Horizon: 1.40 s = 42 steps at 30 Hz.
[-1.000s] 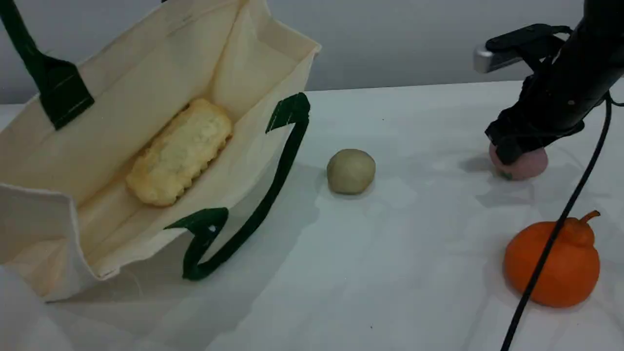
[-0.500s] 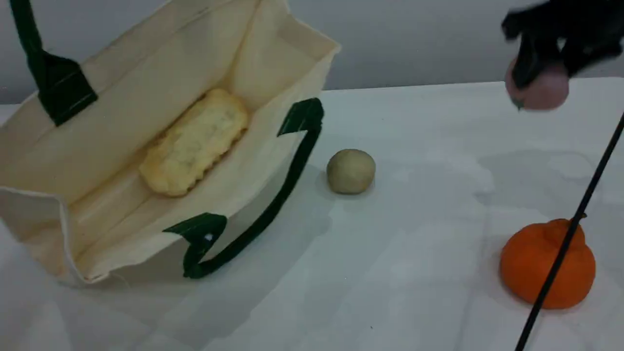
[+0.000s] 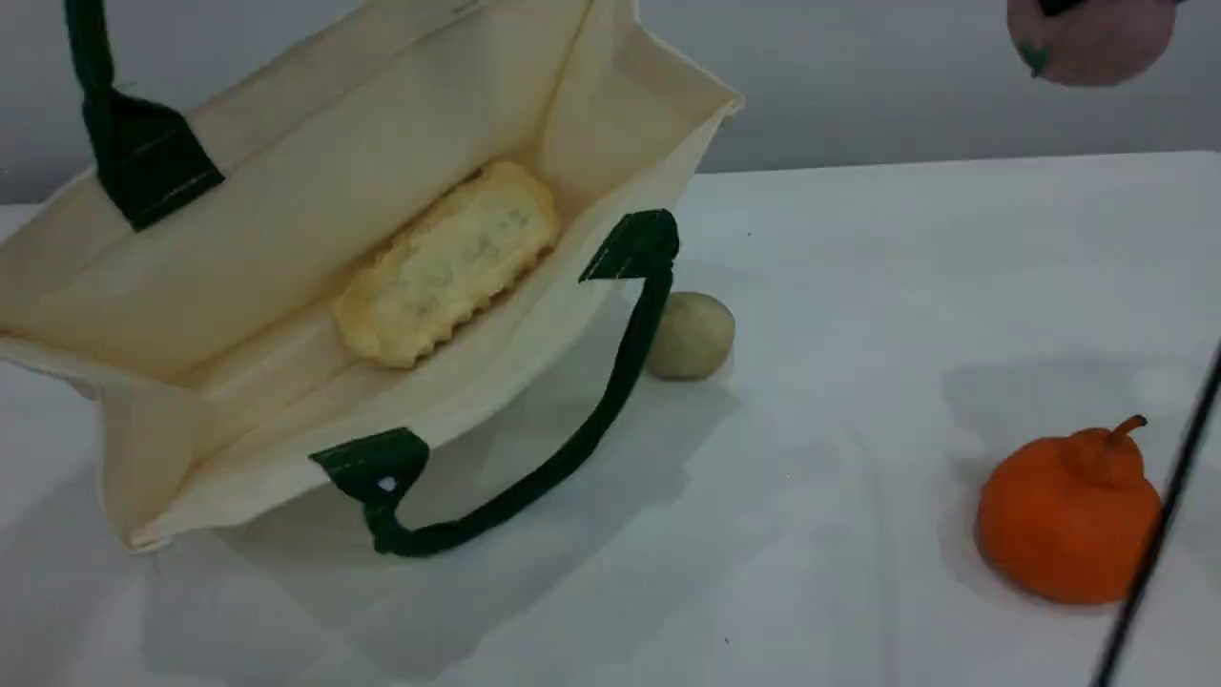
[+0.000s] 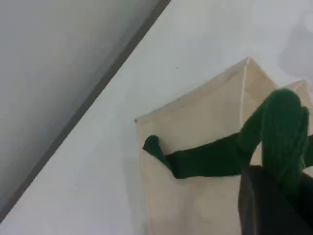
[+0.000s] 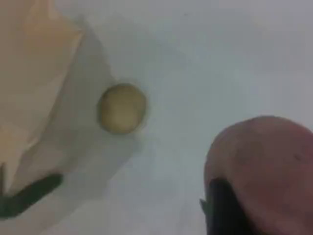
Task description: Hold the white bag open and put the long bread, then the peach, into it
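Lifted higher, peach [image 3: 1097, 46]; long bread [image 3: 448, 262] in white bag [image 3: 286, 181].

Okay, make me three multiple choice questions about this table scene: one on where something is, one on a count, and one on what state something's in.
1. Where is the long bread?
A) lying outside the bag
B) inside the white bag
C) gripped in the air

2. How many foods rest directly on the table?
A) one
B) two
C) three

3. What state is the peach in?
A) resting on the table
B) lying in the bag
C) up off the table, held by the right fingers

Answers:
1 B, the loaf lies within the bag's open cloth walls.
2 B, only the beige ball and the orange fruit sit on the surface.
3 C, it hangs high above the tabletop with a dark finger against it.
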Tool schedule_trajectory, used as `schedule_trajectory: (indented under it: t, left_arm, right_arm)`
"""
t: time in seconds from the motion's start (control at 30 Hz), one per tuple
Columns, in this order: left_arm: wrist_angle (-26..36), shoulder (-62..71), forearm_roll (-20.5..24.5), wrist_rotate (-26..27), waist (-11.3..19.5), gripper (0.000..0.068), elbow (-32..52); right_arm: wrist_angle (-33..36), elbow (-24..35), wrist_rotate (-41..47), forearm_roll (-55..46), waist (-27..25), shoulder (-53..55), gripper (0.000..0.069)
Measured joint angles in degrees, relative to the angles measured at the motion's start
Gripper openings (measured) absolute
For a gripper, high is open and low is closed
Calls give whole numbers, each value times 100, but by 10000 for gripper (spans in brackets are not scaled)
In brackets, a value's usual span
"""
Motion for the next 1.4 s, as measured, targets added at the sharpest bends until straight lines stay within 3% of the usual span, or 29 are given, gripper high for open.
schedule_trajectory:
  t: [0.23,0.5,0.63,0.9,1.17,1.4]
  left_arm:
    - [-12,89,-109,75,-48,90,0]
    - [-12,169,-186,75,-48,90,0]
    - [-12,169,-188,75,-48,90,0]
    - [6,181,-419,75,-48,90,0]
    - [6,202,-424,57,-48,90,0]
    - [6,205,-424,57,-48,90,0]
  right_arm:
    - [-121,761,-520,727,576,-674,315]
    - [-594,804,-519,1104,2074,-659,315]
    - [-1015,799,-508,1402,2590,-409,315]
    - [-1748,775,-1278,2306,3006,229,315]
    - [-2521,757,-2677,4056,3328,694,315]
    - [-2464,354,-4125,5665,3328,1345,315]
